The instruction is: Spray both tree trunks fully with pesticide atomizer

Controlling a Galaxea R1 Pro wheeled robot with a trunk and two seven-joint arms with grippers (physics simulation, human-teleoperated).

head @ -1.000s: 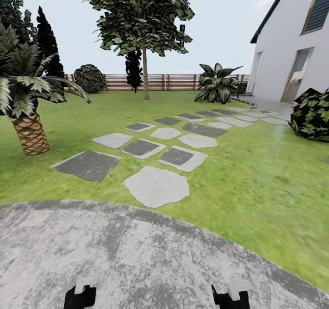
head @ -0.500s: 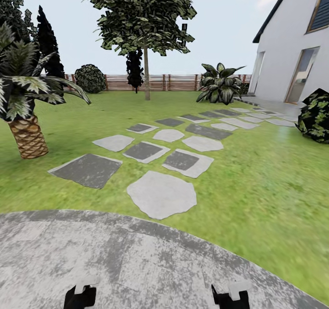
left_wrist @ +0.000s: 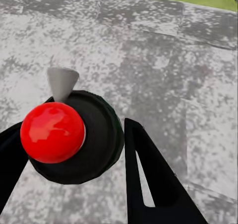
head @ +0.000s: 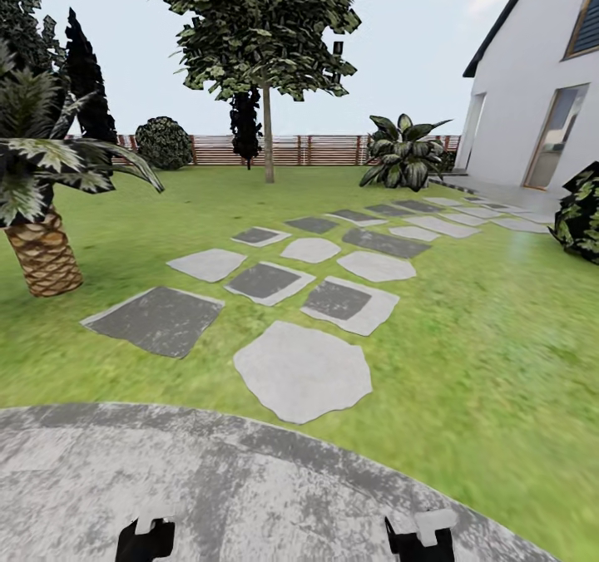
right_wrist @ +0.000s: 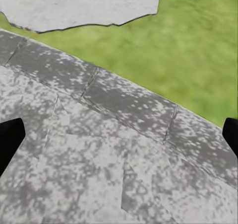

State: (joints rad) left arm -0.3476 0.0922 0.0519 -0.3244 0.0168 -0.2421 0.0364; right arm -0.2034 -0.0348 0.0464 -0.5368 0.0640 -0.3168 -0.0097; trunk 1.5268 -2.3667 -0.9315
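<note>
Left wrist view: left gripper (left_wrist: 74, 149) clamps atomizer (left_wrist: 74, 139); right gripper (right_wrist: 119, 134) spread, empty. I'd steer toward tree (head: 268, 142) ahead.

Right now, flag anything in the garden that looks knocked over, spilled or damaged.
Nothing stands out. The grey stepping stones lie flat in the green lawn, the tall grey-trunked tree stands upright, and the reddish slat fence looks intact. The black atomizer with a red knob sits between the left claw's fingers.
</note>
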